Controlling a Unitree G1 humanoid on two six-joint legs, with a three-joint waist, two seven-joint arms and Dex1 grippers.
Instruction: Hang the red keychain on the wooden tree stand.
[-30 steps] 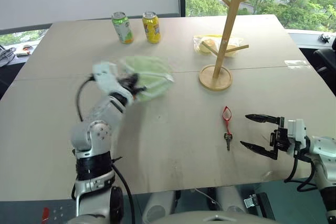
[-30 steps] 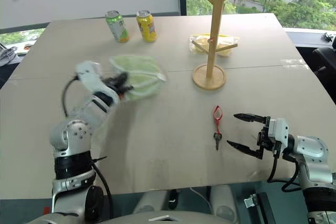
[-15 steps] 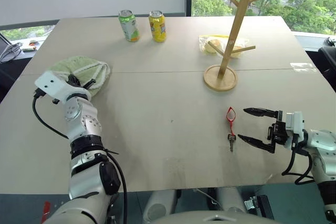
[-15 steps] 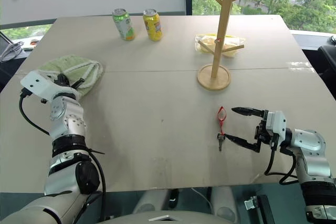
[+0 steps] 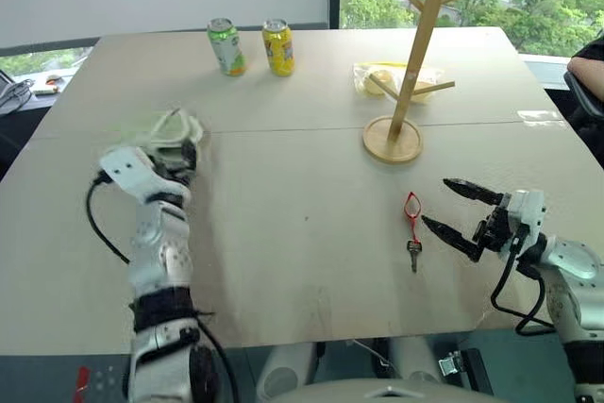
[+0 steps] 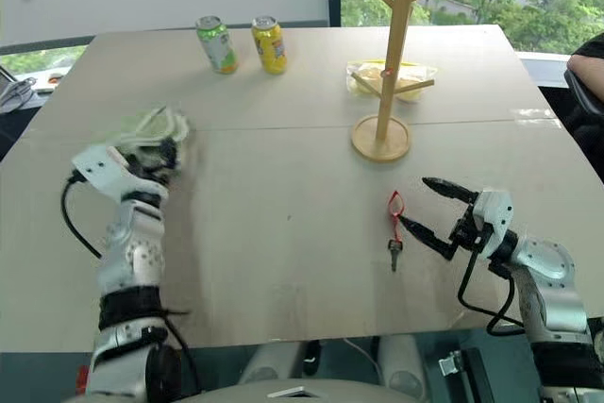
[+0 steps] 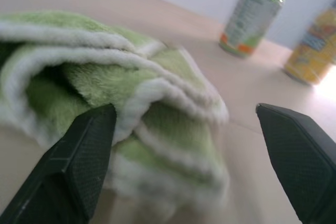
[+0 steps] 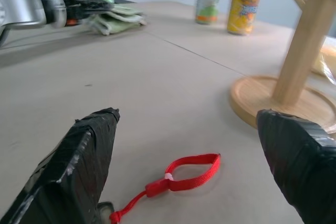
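Open right claw (image 5: 455, 208) closes in on the red keychain (image 5: 411, 218) lying flat on the desk (image 5: 302, 261).
Fingers spread wide, empty; the thin strap could slide away or get pinched against the desk.

keychain (image 5: 411, 207): red | towel (image 7: 105, 93): green, white edging | cans (image 5: 249, 46): green, yellow | stand (image 5: 406, 73): light wood, seemingly plain

Head stereo pair high over the table (image 5: 302, 261); wrist cameras low, close, both sharing the cans (image 8: 227, 4).
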